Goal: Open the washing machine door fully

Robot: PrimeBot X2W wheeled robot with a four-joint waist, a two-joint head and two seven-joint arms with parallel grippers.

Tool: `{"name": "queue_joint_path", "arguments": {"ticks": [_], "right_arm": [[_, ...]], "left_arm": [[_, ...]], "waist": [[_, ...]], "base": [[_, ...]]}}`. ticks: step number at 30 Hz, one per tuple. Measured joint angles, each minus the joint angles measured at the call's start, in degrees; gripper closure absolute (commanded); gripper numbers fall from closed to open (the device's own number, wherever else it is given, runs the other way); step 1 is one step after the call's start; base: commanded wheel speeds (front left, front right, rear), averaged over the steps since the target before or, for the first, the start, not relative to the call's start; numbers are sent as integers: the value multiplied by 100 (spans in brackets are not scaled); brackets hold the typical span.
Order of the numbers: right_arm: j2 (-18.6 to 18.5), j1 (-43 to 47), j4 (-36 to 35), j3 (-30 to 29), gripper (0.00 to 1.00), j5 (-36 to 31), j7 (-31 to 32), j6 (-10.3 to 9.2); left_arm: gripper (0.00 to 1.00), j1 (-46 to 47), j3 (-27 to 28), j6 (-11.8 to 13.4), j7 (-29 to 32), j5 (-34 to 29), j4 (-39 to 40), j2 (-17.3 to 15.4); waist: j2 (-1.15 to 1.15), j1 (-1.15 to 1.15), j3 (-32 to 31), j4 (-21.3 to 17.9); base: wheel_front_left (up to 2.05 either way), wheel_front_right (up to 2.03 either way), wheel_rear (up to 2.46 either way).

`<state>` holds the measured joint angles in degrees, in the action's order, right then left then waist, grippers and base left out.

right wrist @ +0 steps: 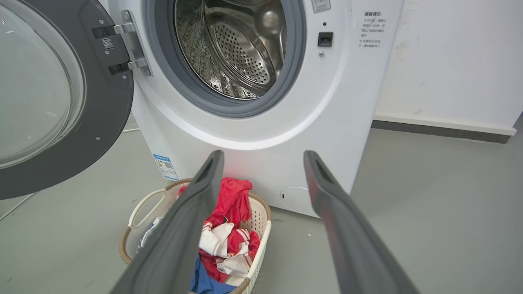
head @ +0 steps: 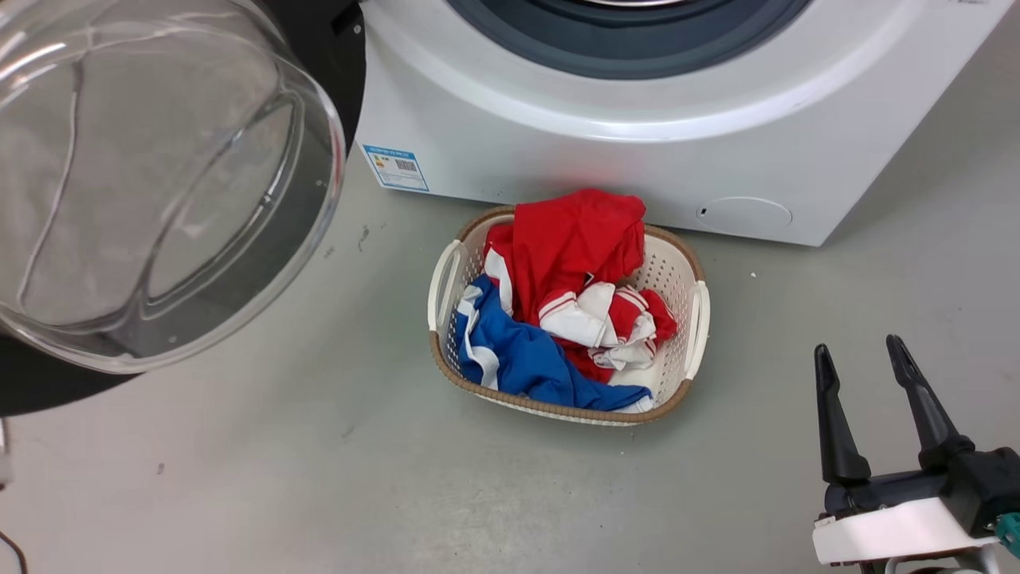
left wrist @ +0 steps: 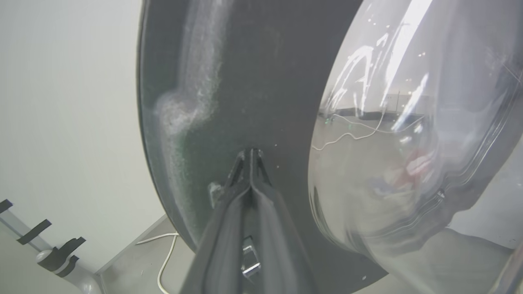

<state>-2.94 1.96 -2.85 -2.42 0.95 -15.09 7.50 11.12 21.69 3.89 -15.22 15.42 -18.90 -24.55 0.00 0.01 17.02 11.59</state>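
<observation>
The washing machine door [head: 159, 183] fills the upper left of the head view, its clear glass bowl facing me and its black ring [head: 327, 56] behind. In the right wrist view the door [right wrist: 106, 106] stands swung out to the left on its metal hinge [right wrist: 132, 45], and the steel drum [right wrist: 237, 45] of the white washing machine [right wrist: 327, 102] lies exposed. My left gripper [left wrist: 250, 152] is shut, its tips resting against the door's dark inner ring [left wrist: 253, 81] beside the bowl. My right gripper [head: 857, 346] hangs open and holds nothing, low at the right, away from the machine [head: 606, 159].
A cream laundry basket [head: 695, 319] with red, white and blue clothes [head: 566, 247] sits on the grey floor just before the machine, to the left of the right gripper's fingers [right wrist: 184, 228]. A white cable [left wrist: 163, 261] lies on the floor by the door. A white wall [right wrist: 449, 61] stands right of the machine.
</observation>
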Motion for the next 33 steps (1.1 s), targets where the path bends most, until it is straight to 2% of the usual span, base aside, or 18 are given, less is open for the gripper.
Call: {"name": "queue_joint_path", "arguments": {"ticks": [10, 20, 26, 32, 33], "right_arm": [[1, -74, -4, -26, 0, -43, 0, 0], [1, -137, 21, -24, 0, -46, 0, 0], [1, -105, 56, -49, 0, -42, 1, 0], [1, -28, 23, -102, 0, 38, 0, 0], [1, 3, 11, -120, 0, 56, 0, 0]], "left_arm": [[100, 595, 213, -219, 0, 102, -912, -328], [100, 810, 372, -391, 0, -68, -1399, -261], [100, 795, 499, -542, 1, -313, -1211, -147], [100, 437, 593, -600, 1, -677, -524, 160], [92, 377, 588, -604, 1, -750, -366, 213]], "waist": [[0, 0, 168, -99], [0, 0, 154, -138], [0, 0, -36, -133], [0, 0, -348, -147], [0, 0, -407, -150]], "base": [[0, 0, 0], [0, 0, 0], [0, 0, 0], [0, 0, 0], [0, 0, 0]]}}
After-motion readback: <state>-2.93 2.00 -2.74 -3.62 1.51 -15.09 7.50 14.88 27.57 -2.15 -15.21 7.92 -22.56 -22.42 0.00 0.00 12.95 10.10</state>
